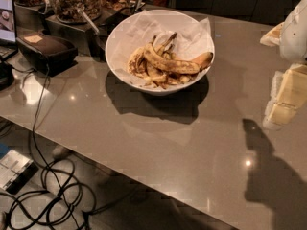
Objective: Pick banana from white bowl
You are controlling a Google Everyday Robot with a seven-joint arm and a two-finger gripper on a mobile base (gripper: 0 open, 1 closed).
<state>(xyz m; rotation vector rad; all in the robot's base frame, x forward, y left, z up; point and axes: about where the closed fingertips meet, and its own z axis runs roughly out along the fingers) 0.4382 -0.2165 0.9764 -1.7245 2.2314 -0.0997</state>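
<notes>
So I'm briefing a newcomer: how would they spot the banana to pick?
On the grey table, well left of the claw at the right edge of view, sits a white bowl lined with paper. The banana is the long curved one lying on top, heavily brown-speckled, unlike the smoother orange banana at its right end.

I see a glossy grey tabletop (158, 147) carrying the white bowl (117, 63) toward its far side and a black box (45, 49) at the left, a cable (41, 99) trailing over the edge. My gripper (280, 102) hangs above its right edge.
</notes>
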